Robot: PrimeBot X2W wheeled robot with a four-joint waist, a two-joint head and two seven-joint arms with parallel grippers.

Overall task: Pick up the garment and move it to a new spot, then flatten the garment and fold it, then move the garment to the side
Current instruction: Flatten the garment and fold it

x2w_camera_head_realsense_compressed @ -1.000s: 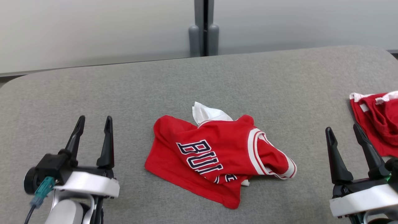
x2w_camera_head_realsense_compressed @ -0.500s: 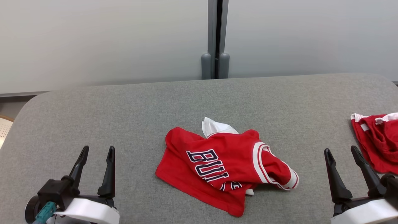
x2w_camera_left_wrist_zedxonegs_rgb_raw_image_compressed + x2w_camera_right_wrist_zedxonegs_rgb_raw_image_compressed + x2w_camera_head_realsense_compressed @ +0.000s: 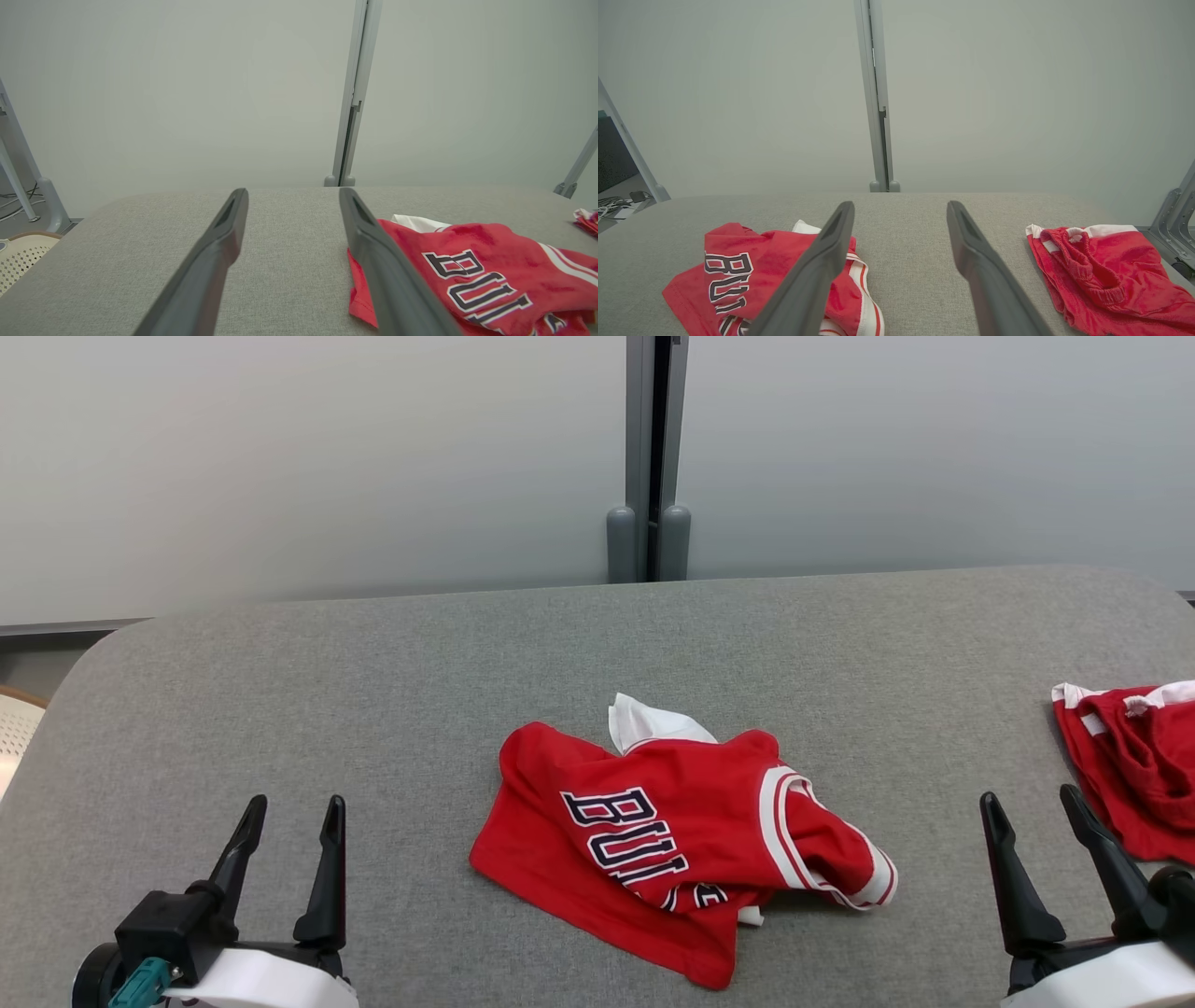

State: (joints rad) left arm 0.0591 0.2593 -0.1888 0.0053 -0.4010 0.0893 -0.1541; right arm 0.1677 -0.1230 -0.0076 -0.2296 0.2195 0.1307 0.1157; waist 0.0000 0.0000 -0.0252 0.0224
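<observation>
lying crumpled at the middle of the grey fabric-covered table (image 3: 373, 691): red basketball jersey with dark lettering and white trim (image 3: 681, 849), between left gripper (image 3: 295, 803) and right gripper (image 3: 1027, 795), touching neither. dark fingers of both spread wide, clamped on nothing. near the right gripper, second red-and-white garment (image 3: 1139, 765).

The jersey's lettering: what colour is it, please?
The lettering is dark, navy or black, outlined in white, on the red jersey; the head view shows it best.

This looks like a lab bay: frosted partition panels (image 3: 327, 457), metal posts (image 3: 651, 429), floor cables (image 3: 611, 205).
</observation>
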